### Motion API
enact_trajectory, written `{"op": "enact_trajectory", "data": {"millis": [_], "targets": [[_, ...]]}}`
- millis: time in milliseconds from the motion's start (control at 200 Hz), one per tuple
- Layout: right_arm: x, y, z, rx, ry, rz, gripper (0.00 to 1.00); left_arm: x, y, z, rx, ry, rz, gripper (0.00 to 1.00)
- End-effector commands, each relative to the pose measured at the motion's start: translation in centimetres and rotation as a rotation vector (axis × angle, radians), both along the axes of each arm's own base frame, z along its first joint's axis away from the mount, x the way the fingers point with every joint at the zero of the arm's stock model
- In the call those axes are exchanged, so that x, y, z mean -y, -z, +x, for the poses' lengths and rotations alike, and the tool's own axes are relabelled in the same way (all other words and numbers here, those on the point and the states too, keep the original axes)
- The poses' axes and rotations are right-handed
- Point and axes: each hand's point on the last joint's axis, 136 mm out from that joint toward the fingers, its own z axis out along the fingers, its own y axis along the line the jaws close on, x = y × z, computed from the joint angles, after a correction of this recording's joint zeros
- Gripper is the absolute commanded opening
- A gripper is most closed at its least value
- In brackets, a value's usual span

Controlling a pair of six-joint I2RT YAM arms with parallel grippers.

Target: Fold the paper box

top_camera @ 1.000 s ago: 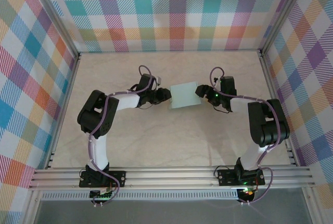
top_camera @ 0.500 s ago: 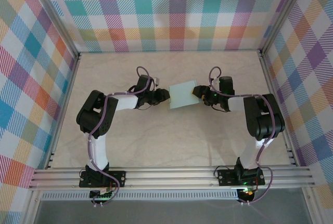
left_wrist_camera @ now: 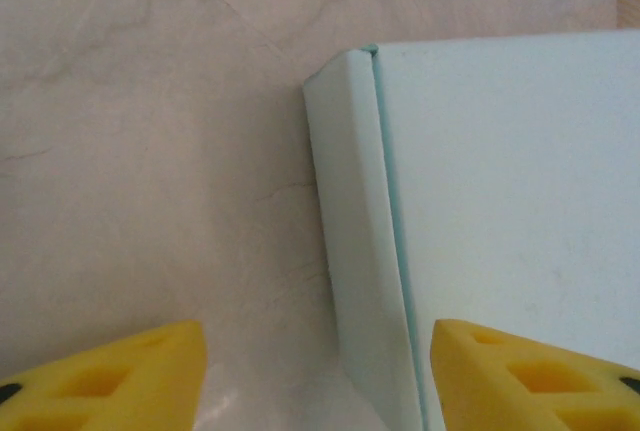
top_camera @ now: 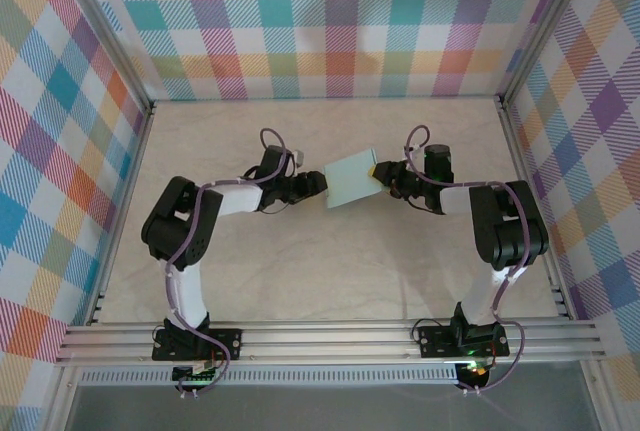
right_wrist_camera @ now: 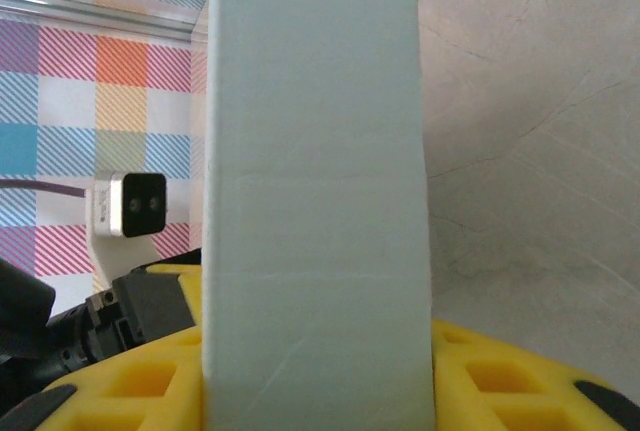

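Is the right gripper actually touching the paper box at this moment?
Touching. The right wrist view shows the paper box standing between the right gripper and its yellow fingers, which sit flush against both sides with no gap.

Left gripper [top_camera: 319, 184] spread wide; right gripper [top_camera: 381, 177] pinches the paper box [top_camera: 350, 183].

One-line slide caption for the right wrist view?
Mint paper box clamped between the right gripper's yellow fingers, left arm's wrist camera behind.
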Motion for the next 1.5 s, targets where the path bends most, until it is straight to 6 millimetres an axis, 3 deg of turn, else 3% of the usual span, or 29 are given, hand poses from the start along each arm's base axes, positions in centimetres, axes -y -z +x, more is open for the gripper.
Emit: {"op": "enact_trajectory", "data": {"millis": [0, 135, 295, 520, 690, 960, 1100, 1215, 1495], "targets": [[0.5, -2.4, 0.3, 0.042, 0.007, 0.031, 0.40, -1.7, -3.7, 0.8, 0.170, -0.022, 0.070, 0.75], [1.2, -2.8, 0.6, 0.019, 0.036, 0.053, 0.41, -2.7, -7.3, 0.6, 0.438, -0.003, 0.253, 0.86], [1.7, -3.8, 0.9, 0.007, 0.058, 0.078, 0.41, -0.8, -10.6, -1.4, 0.801, 0.152, 0.480, 0.98], [2.4, -4.8, 1.1, -0.012, 0.060, 0.123, 0.42, 3.5, -11.0, -4.8, 1.221, 0.329, 0.863, 1.00], [2.7, -5.7, 0.7, -0.034, 0.053, 0.165, 0.42, 4.5, -11.0, -5.3, 1.423, 0.306, 1.142, 1.00], [2.2, -7.6, -0.2, -0.082, 0.008, 0.219, 0.41, 5.0, -11.0, -5.4, 1.555, 0.358, 1.355, 1.00], [1.9, -8.9, -1.1, -0.087, -0.024, 0.249, 0.41, 4.6, -12.6, -5.6, 1.604, 0.267, 1.343, 1.00], [1.7, -9.6, -1.9, -0.095, -0.043, 0.258, 0.41, 5.0, -12.7, -5.7, 1.625, 0.282, 1.349, 1.00], [1.7, -9.9, -3.3, -0.108, -0.051, 0.272, 0.40, 5.3, -12.3, -5.6, 1.625, 0.302, 1.362, 0.87]]}}
